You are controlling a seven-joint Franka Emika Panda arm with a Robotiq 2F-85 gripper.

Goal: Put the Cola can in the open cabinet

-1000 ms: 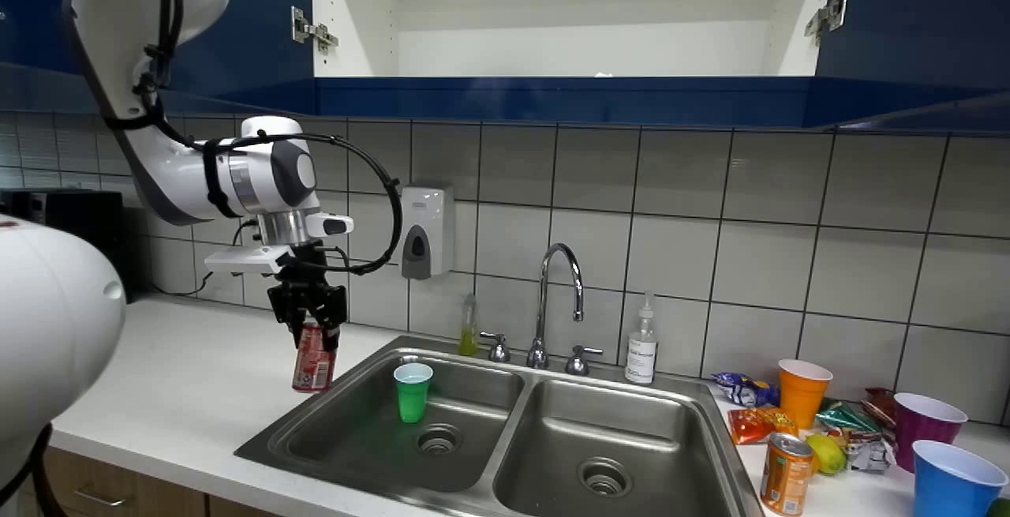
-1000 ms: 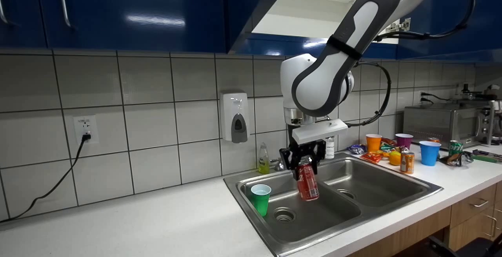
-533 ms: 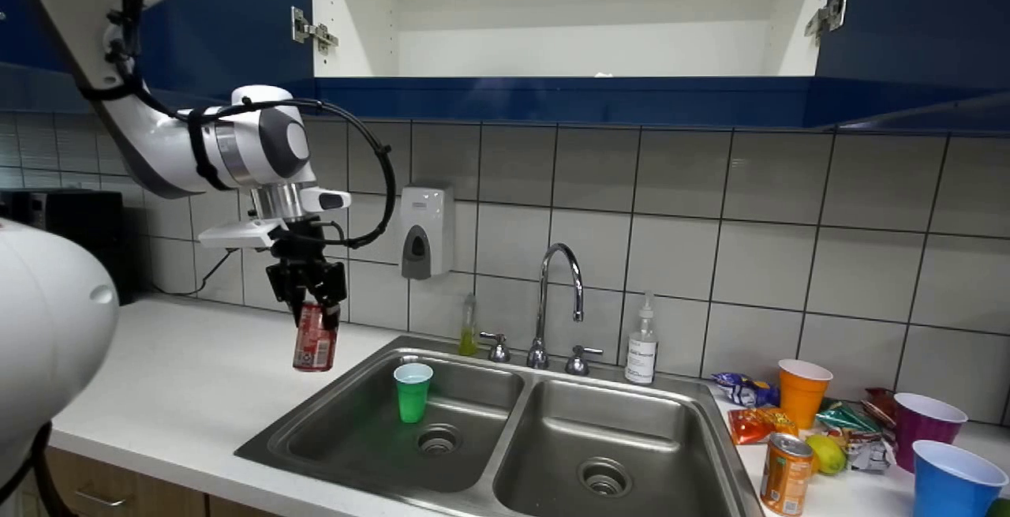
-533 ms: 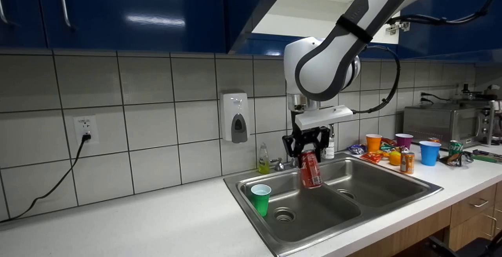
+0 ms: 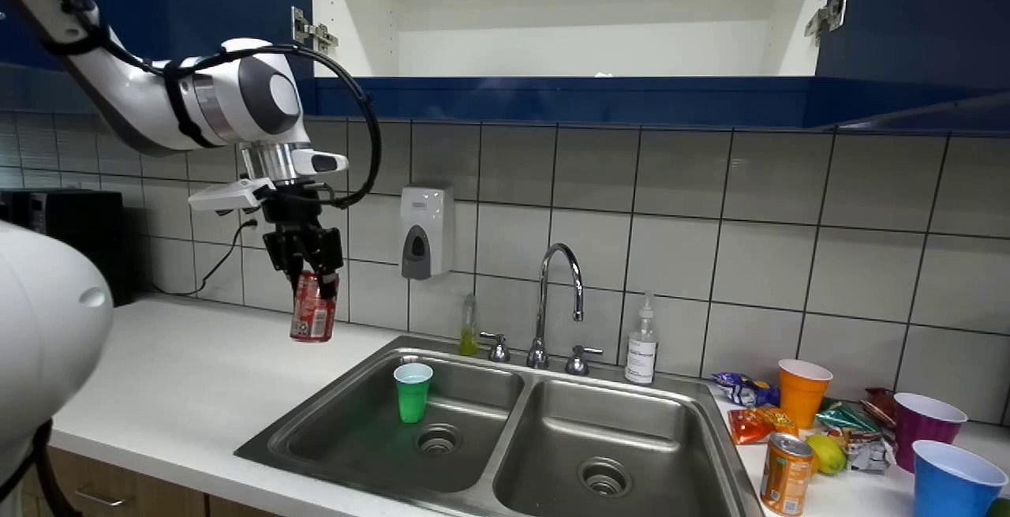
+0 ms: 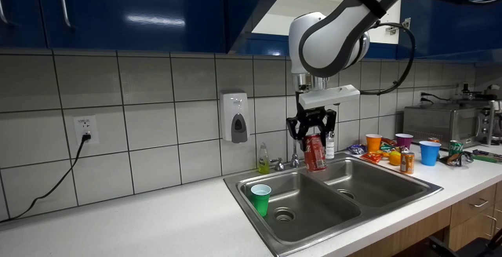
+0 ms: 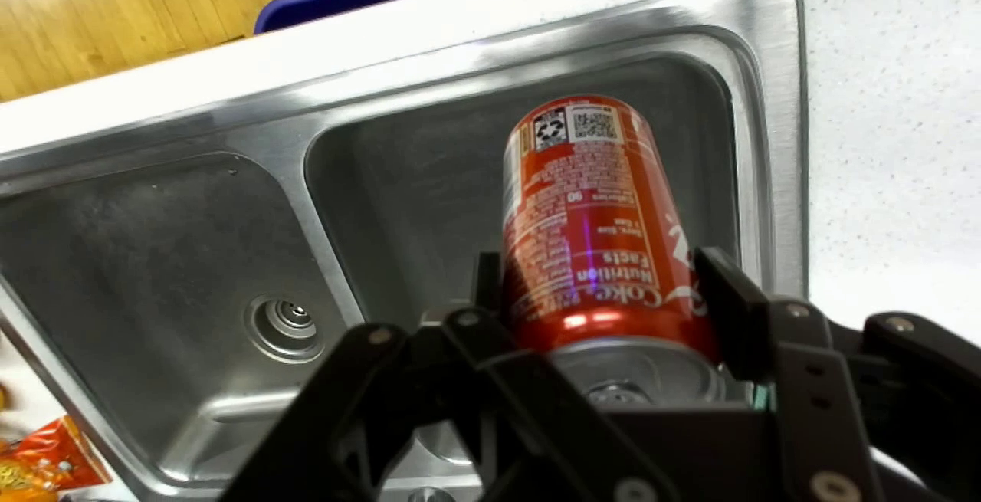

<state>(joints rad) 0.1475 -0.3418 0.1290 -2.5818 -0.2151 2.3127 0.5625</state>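
The Cola can (image 5: 312, 318) is red with white markings. It also shows in an exterior view (image 6: 315, 155) and in the wrist view (image 7: 594, 211). My gripper (image 5: 313, 284) is shut on its upper end, one finger on each side; the fingers also show in an exterior view (image 6: 313, 142) and in the wrist view (image 7: 602, 283). The can hangs slightly tilted in the air, higher than the sink and counter. The open cabinet (image 5: 584, 43) is above and to the right of the can in an exterior view; my arm covers part of it in an exterior view (image 6: 274, 23).
A steel double sink (image 5: 505, 454) holds a green cup (image 5: 413, 395). A faucet (image 5: 544, 304), a pump bottle (image 5: 641, 351) and a soap dispenser (image 5: 426, 233) are behind. Cups, snack bags and an orange can (image 5: 787, 473) stand right of the sink. The cabinet's dark blue lower edge (image 5: 568, 100) overhangs.
My gripper has risen steadily with the Cola can held in it. In an exterior view the can has also shifted slightly right. The cups, sink and cabinet have not moved.
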